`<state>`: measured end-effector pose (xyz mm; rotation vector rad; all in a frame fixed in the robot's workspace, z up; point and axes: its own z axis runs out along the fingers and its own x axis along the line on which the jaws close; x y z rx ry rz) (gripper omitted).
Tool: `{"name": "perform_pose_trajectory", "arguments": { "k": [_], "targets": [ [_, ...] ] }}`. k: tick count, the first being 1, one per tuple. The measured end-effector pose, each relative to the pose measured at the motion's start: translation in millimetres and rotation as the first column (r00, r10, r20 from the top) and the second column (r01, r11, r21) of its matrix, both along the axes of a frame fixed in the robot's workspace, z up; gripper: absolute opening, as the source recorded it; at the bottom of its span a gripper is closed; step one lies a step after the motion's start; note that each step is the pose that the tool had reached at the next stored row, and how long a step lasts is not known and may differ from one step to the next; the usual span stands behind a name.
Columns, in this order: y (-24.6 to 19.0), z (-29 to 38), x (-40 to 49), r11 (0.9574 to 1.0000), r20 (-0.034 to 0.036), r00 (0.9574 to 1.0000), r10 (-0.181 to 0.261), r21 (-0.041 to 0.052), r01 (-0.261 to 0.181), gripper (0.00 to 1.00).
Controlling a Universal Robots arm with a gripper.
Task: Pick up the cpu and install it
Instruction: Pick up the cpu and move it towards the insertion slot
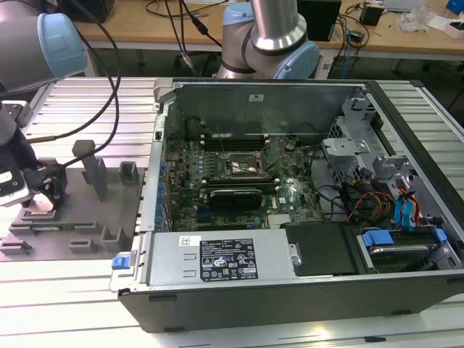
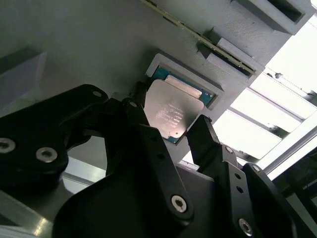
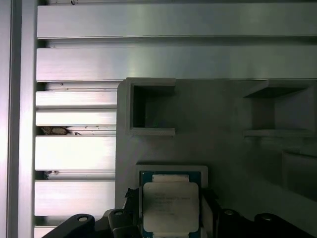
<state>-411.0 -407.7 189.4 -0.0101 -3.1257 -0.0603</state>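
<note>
At the cpu: the gripper has its two black fingers part open at opp. edges of the chip, which sits flat, silver top up, in a shallow framed recess of the grey plate. The second wrist view shows the same: cpu betw. the fingers, gripper part open around it, green board edge visible round the metal lid.

In the exterior view the gripper is low over the grey plate, at that view's far left, w/ a black cable looping from the wrist up across the slatted alu table.

What's around:
- The recess rim brackets the chip's ends, with gaps at the sides for the fingers.
- An open-sided box block stands on the plate near the recess.
- Tall upright blocks stand betw. the gripper and the pc case.
- The case lies open on its side to the exterior view's right, and its metal side wall rises betw. plate and motherboard.
- Inside, the cpu socket is mid-board, w/ a long black card just beside it.
</note>
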Motion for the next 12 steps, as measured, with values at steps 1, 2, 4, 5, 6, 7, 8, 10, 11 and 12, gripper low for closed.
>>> {"name": "perform_pose_trajectory", "arguments": {
  "k": [1,2,4,5,6,7,8,10,11,12],
  "targets": [
    [0.0,-0.3,0.1,1.0,-0.0001,1.0,0.0,0.0,0.0,0.6],
    [0.0,-0.5,0.1,1.0,-0.0001,1.0,0.0,0.0,0.0,0.6],
    [0.0,-0.7,0.2,1.0,-0.0002,1.0,0.0,0.0,0.0,0.6],
    [0.0,-1.2,0.2,1.0,0.0,1.0,0.0,0.0002,0.0,0.6],
    [0.0,-1.3,0.2,1.0,-0.0001,1.0,0.0,0.0001,0.0,0.6],
    [0.0,-1.4,0.2,1.0,-0.0001,1.0,0.0,0.0001,0.0,0.55],
    [0.0,-0.4,0.3,1.0,0.0005,1.0,0.0,0.0005,0.0,0.55],
    [0.0,3.5,0.2,1.0,-0.0001,1.0,0.0,0.0001,0.0,0.55],
    [0.0,7.0,0.2,1.0,0.0,1.0,0.0,0.0002,0.0,0.55],
    [0.0,8.3,0.2,1.0,0.0,1.0,0.0,0.0002,0.0,0.55]
  ]
}}
